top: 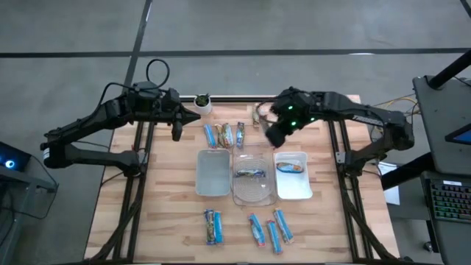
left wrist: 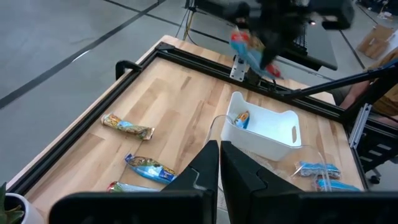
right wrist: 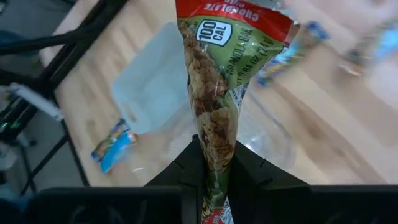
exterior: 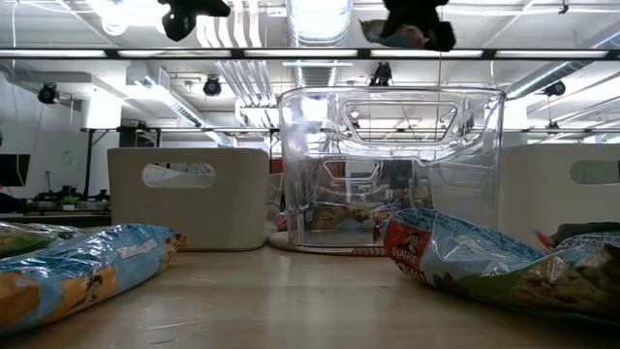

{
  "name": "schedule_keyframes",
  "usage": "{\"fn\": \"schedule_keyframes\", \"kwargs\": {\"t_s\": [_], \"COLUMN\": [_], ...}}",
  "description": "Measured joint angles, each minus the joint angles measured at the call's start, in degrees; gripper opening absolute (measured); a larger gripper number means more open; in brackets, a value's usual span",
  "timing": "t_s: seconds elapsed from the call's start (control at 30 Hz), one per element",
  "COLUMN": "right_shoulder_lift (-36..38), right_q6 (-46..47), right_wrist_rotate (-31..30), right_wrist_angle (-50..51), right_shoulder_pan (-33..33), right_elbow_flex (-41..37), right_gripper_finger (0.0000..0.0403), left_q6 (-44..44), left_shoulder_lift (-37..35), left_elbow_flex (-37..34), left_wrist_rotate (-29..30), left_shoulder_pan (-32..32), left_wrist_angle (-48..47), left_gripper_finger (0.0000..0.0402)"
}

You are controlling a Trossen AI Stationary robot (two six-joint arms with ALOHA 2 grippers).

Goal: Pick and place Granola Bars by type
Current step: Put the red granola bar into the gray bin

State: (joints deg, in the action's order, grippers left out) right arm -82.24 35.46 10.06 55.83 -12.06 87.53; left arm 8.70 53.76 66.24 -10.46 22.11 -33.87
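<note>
The right hand (top: 278, 131) hangs above the bench (top: 158, 213), just off the far corner of the clear tray (top: 254, 177), its fingers pinched tight on the end of a green-tan granola bar (right wrist: 211, 87) with a red band; the bar is clear of the wood. The clear tray sits mid-bench with one bar (top: 250, 174) lying in it; touching its right side, the white tray (top: 294, 188) holds a blue bar (top: 291, 168); on its left, the grey tray (top: 213, 174) shows nothing inside. Beyond the clear tray a short row of loose bars (top: 225, 135) lies on the wood; nearer than it, more blue bars (top: 266, 230) are scattered. The left hand (top: 176, 131) waits clenched on nothing, beyond the grey tray, beside the small plant pot (top: 202, 102).
</note>
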Motion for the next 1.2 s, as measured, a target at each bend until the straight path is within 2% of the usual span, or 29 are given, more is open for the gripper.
{"fn": "schedule_keyframes", "kwargs": {"t_s": [0.1, 0.23, 0.57, 1.2], "right_shoulder_lift": [-2.73, -5.22, -11.80, -23.41], "right_q6": [-0.80, -2.54, -6.04, -28.18], "right_wrist_rotate": [2.37, 2.50, 6.03, 6.71], "right_wrist_angle": [-5.56, -12.02, -22.33, -47.28], "right_shoulder_pan": [0.72, 0.94, 2.04, 3.99], "right_elbow_flex": [0.01, 0.02, 0.02, 0.22], "right_gripper_finger": [0.0038, 0.0038, 0.0038, 0.0038], "left_q6": [-1.00, -2.72, -4.27, -7.71], "left_shoulder_lift": [0.00, -0.39, -3.86, -5.65], "left_elbow_flex": [0.00, 0.00, 0.00, 0.02], "left_wrist_rotate": [0.00, 0.00, 0.79, 1.33], "left_shoulder_pan": [-0.01, -0.01, 0.00, 0.00], "left_wrist_angle": [0.00, -0.72, -1.20, -1.29], "left_gripper_finger": [0.0000, 0.0000, 0.0000, 0.0000]}}
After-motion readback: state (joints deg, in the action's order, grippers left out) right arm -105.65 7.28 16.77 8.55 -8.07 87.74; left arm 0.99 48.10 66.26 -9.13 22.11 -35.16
